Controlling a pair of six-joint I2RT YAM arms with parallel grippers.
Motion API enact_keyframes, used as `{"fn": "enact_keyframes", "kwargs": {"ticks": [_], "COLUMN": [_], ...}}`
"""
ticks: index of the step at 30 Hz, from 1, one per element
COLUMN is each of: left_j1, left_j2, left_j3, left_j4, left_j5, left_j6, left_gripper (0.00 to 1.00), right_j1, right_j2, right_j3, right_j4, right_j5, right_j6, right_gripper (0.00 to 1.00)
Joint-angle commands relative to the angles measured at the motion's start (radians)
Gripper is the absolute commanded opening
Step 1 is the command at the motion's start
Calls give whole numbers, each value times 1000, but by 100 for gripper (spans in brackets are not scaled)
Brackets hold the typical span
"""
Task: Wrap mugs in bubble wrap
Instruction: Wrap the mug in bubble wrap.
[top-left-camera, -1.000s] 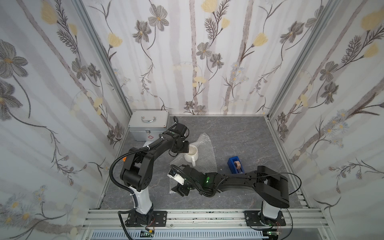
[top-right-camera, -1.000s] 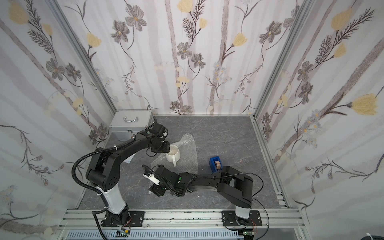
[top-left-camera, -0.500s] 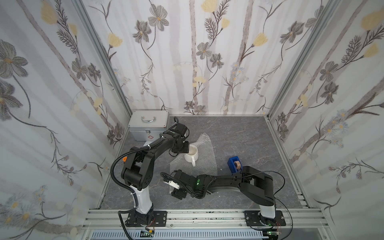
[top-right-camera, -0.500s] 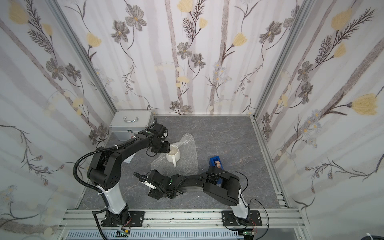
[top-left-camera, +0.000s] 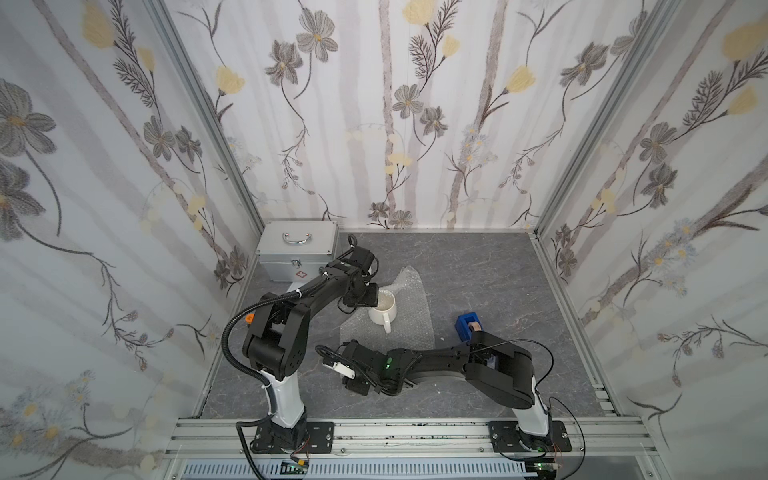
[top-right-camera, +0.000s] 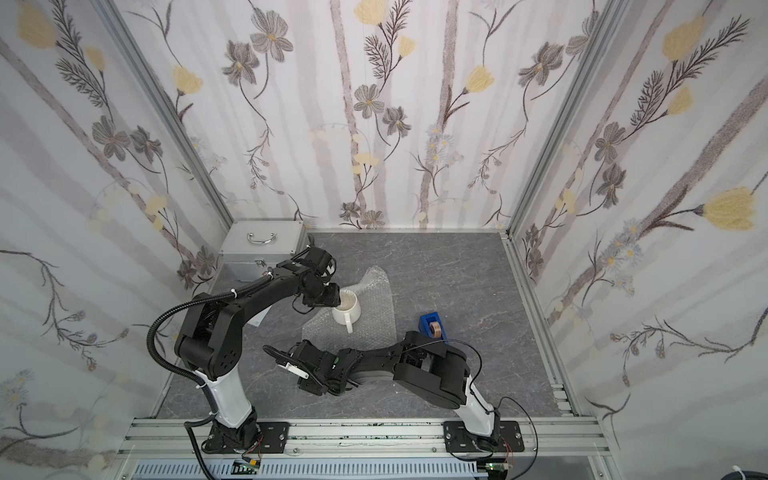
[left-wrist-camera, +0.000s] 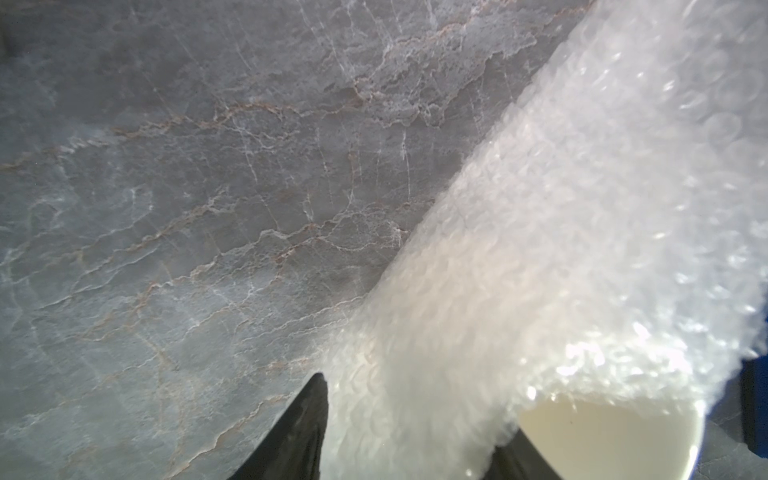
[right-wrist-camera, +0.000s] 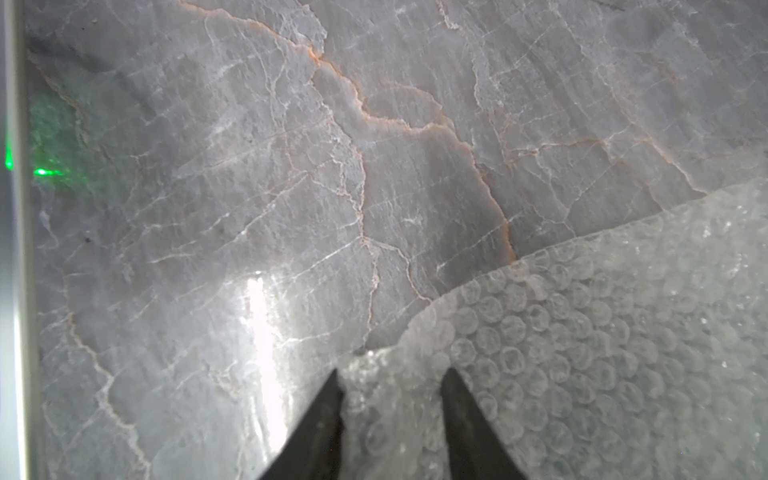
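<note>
Standing upright a little left of the middle of the grey marbled counter (top-left-camera: 478, 270), the cream mug (top-left-camera: 383, 313) sits on the bubble wrap (top-left-camera: 411, 320) with its mouth open to the ceiling and its loop handle turned toward the front edge. From where I stand the sheet lies mostly flat under and around the mug and spreads toward the right. Its rear part rises in a crumpled peak toward the back edge. The left tool (left-wrist-camera: 415, 411) reaches in from the left side and is still open around the mug's wall at the rim. In the left wrist view one finger (left-wrist-camera: 299, 428) is outside and the other is inside against the cream interior, with a fold of the wrap draped over the rim between them. The right arm lies low along the front of the counter. Its right tool (right-wrist-camera: 390, 378) is down at the sheet's front-left corner. In the right wrist view the two dark fingers stand apart with the bubbled corner between them. A silver metal case (top-left-camera: 299, 245) with a carry handle sits in the back-left corner. A blue tape dispenser (top-left-camera: 468, 326) stands just off the sheet's right edge, apart from the mug.
</note>
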Motion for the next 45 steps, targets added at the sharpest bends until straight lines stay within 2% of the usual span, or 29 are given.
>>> {"fn": "enact_keyframes", "kwargs": {"ticks": [1,3,9,13,21,31,38,45], "left_j1": [2,1,2,2,2,2,2,1], "left_j2": [1,-1,-7,-8,-17,-19,-21,-17], "left_j3": [5,4,1,3,-5,0,-3,0], "left_j4": [-13,-14,-17,-18,-17,-14,-11,-6], "left_j5": [5,5,7,9,15,23,33,48], "left_j6": [11,13,16,17,19,19,22,25], "left_gripper": [55,55,55,54,53,51,48,47], "right_j1": [-11,-27,-107,-165,-305,-462,-520,-523], "right_j2": [-33,-80,-263,-311,-318,-259,-199,-162], "right_j3": [-26,-49,-138,-163,-154,-68,2,58], "right_j4": [-33,-12,83,115,85,16,-20,-41], "right_j5": [20,19,-15,-46,-5,-53,-105,-145], "right_j6": [17,60,197,246,310,385,413,398], "right_gripper": [16,1,0,0,0,0,0,0]}}
